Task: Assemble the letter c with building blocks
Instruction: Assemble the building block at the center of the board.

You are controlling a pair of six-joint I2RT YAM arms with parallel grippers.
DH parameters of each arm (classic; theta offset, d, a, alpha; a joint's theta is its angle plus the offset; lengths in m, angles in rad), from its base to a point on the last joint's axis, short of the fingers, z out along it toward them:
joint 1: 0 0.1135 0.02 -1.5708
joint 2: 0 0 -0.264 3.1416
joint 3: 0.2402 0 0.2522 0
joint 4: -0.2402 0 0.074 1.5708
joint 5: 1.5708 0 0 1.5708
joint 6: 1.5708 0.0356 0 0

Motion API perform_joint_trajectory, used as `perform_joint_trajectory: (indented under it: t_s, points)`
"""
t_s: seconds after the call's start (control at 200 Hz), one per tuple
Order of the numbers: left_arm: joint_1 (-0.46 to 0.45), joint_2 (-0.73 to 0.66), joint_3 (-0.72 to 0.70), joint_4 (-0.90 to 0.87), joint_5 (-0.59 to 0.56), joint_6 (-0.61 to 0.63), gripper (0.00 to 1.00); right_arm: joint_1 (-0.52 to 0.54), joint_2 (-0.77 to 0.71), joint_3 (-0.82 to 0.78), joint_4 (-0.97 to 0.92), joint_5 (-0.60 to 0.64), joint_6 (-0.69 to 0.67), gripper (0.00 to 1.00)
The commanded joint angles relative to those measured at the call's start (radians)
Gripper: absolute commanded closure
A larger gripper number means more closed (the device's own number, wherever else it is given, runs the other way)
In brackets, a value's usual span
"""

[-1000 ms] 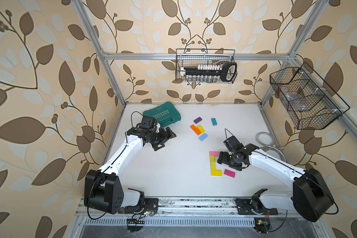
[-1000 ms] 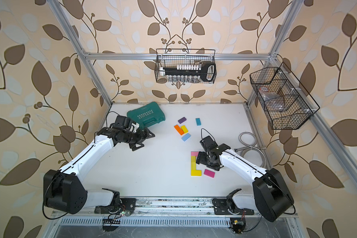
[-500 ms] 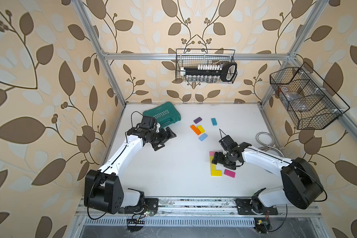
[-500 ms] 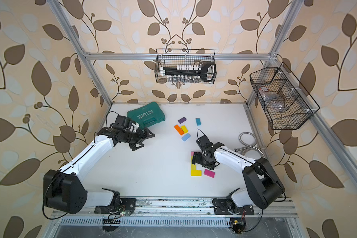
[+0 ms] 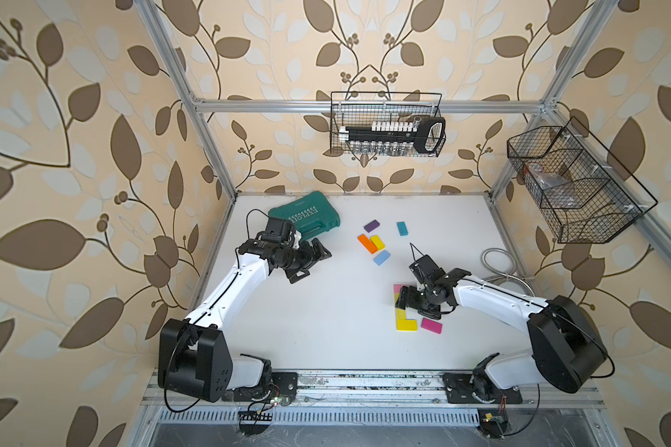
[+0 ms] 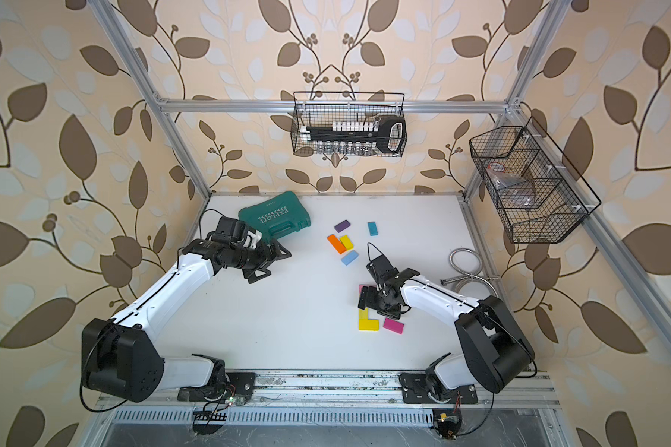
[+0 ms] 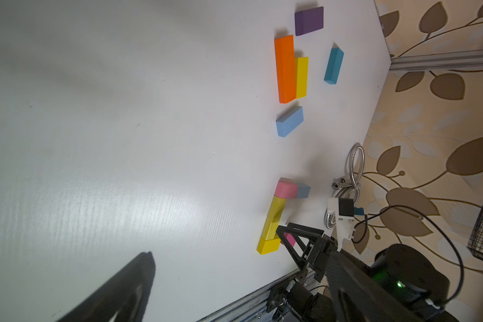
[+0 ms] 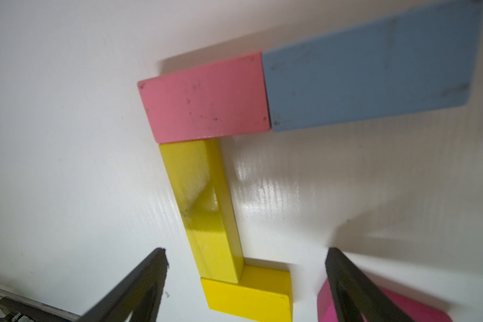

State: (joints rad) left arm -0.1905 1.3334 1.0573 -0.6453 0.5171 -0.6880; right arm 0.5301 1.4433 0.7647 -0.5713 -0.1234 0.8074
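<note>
Right hand (image 8: pixel 246 251): held low over the partly built letter, fingers spread wide, nothing pinched. One finger (image 8: pixel 154 264) is seen clear of the long yellow block (image 8: pixel 207 212). The other overlaps the magenta block (image 5: pixel 431 326) in the wrist view; contact cannot be told.

Letter, as laid on the worktop (image 5: pixel 326 340), on the right arm's side:
- The pink block (image 8: pixel 207 100) and blue block (image 8: pixel 368 75) are set end to end, touching, as one bar.
- The long yellow block is butted at right angles against the pink block's long side.
- The short yellow block (image 8: pixel 251 295) is placed at its other end, touching, turned the same way as the pink one.
- The magenta block lies just beside the short yellow block, slightly askew, with a small gap between.

Loose group, farther back: the orange block (image 5: pixel 367 244) and far yellow block (image 5: pixel 377 242) are laid side by side, touching. The purple block (image 5: pixel 372 225), teal block (image 5: pixel 402 228) and light blue block (image 5: pixel 381 257) are scattered near them, apart.

Left hand (image 5: pixel 310 267): held above bare worktop, fingers spread, empty, just beside the green case (image 5: pixel 307 218) and well apart from all blocks.
</note>
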Motion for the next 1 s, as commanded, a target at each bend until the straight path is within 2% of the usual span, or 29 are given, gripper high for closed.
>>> perform_joint_trajectory:
  t_s: [0.0, 0.335, 0.995]
  points:
    - [-0.007, -0.015, -0.009, 0.012, 0.003, -0.010, 0.01, 0.005, 0.000, 0.000, -0.007, 0.011, 0.004, 0.13]
    - [-0.007, -0.012, 0.006, 0.004, 0.002, -0.007, 0.01, -0.030, 0.009, 0.004, -0.014, 0.023, -0.012, 0.13]
    - [-0.008, -0.016, -0.002, 0.012, 0.003, -0.010, 0.01, -0.014, -0.021, -0.071, 0.015, 0.003, 0.012, 0.13]
